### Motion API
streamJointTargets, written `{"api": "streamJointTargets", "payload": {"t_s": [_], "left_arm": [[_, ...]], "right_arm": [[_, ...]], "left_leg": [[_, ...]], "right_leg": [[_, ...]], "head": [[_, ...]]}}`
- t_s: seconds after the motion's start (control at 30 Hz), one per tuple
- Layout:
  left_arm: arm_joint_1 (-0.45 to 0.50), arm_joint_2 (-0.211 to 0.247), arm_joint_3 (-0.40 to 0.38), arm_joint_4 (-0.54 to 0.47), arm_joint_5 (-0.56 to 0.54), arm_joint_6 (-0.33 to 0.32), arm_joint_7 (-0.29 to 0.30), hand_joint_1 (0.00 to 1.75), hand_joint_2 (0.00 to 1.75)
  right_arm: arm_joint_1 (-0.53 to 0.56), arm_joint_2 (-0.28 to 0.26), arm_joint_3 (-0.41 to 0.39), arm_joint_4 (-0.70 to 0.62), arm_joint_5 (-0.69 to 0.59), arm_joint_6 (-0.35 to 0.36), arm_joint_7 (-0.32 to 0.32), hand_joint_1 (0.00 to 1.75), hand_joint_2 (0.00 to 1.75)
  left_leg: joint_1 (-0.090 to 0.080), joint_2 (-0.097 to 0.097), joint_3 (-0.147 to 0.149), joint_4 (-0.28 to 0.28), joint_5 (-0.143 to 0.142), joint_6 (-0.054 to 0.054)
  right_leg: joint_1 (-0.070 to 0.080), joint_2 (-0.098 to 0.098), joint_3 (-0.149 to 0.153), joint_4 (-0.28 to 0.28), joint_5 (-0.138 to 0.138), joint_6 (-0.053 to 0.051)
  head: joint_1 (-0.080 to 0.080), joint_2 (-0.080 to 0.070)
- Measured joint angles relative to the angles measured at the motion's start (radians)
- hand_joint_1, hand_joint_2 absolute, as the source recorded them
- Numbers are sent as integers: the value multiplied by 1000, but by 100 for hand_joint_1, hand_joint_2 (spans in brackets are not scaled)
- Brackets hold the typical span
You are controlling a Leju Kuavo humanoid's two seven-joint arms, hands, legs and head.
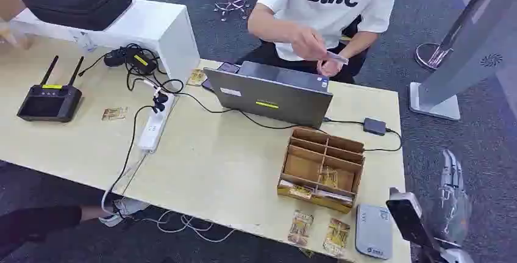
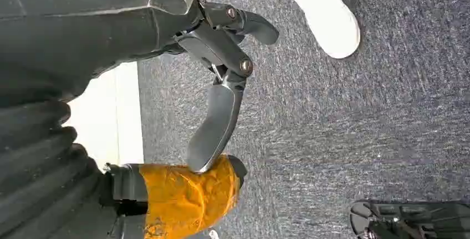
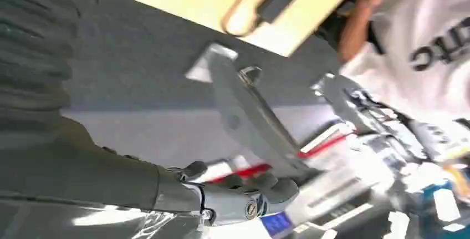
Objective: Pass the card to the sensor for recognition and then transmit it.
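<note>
Grey carpet runs all round a pale wooden surface, and from where I sit the job looks barely begun. My right robot hand hangs off the surface's right edge, over the carpet, fingers loosely apart and holding nothing that I can make out; the right wrist view is too blurred to add much. My left robot hand hangs low over the floor, fingers apart and empty as far as I can see. Two cards lie flat near the front edge towards the right corner, just beside a grey sensor pad at that corner. I judge the step in hand to be the reach: the right robot hand must come in over the edge and take a card from the seated person. My right wrist camera on its mount shows just beside the pad. Behind the cards sits a cardboard divider box, then an open laptop with cables, and a seated person at the far edge handling something small.
</note>
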Motion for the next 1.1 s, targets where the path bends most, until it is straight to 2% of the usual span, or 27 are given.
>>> {"api": "streamJointTargets", "payload": {"t_s": [0.33, 0.57, 0.6, 0.63, 0.67, 0.8, 0.9, 0.97, 1.1], "left_arm": [[-12, -1, 16, 4, -72, 1, 0, 0, 175], [-19, -2, 23, 6, -126, 3, -5, 0, 175], [-23, -2, 27, 7, -134, 3, -7, 0, 175], [-26, -2, 30, 8, -144, 3, -11, 0, 175], [-27, -2, 32, 9, -154, 3, -11, 0, 175], [-31, -2, 36, 13, -195, -4, -13, 0, 175], [-35, -3, 43, 14, -202, -6, -13, 0, 175], [-36, -4, 47, 14, -205, -6, -13, 0, 175], [-37, -5, 54, 14, -205, -8, -13, 0, 175]], "right_arm": [[-152, -2, 221, -7, 238, -31, 85, 0, 175], [-276, 3, 320, 45, 387, -45, 164, 0, 175], [-299, 7, 335, 54, 412, -49, 177, 70, 175], [-320, 11, 348, 64, 435, -50, 190, 155, 175], [-339, 18, 359, 77, 457, -50, 202, 161, 175], [-389, 40, 388, 116, 529, -48, 247, 161, 175], [-407, 53, 399, 137, 544, -46, 251, 161, 175], [-412, 61, 402, 147, 545, -45, 251, 173, 175], [-418, 67, 407, 160, 547, -43, 249, 175, 175]], "left_leg": [[0, 0, 0, 0, 1, -1], [0, 0, -1, 0, 2, -1], [0, 0, -1, 0, 2, -1], [0, 0, -1, 0, 2, -1], [1, 0, -1, 0, 3, -1], [1, 2, 0, 0, 3, -1], [1, 2, 0, 0, 3, -1], [1, 1, -1, 0, 4, -2], [1, 2, -1, 0, 4, -2]], "right_leg": [[0, 0, 0, 1, 1, -1], [0, 0, -1, 1, 2, -2], [0, 0, -1, 1, 2, -2], [0, 0, -1, 1, 2, -2], [0, 0, -1, 1, 2, -2], [0, 3, -2, 1, 3, -2], [0, 3, -2, 1, 4, -2], [0, 2, -2, 1, 4, -2], [0, 3, -2, 1, 4, -2]], "head": [[0, 0], [0, 0], [0, 0], [0, 0], [0, 0], [0, 0], [0, 0], [0, 0], [0, 0]]}}
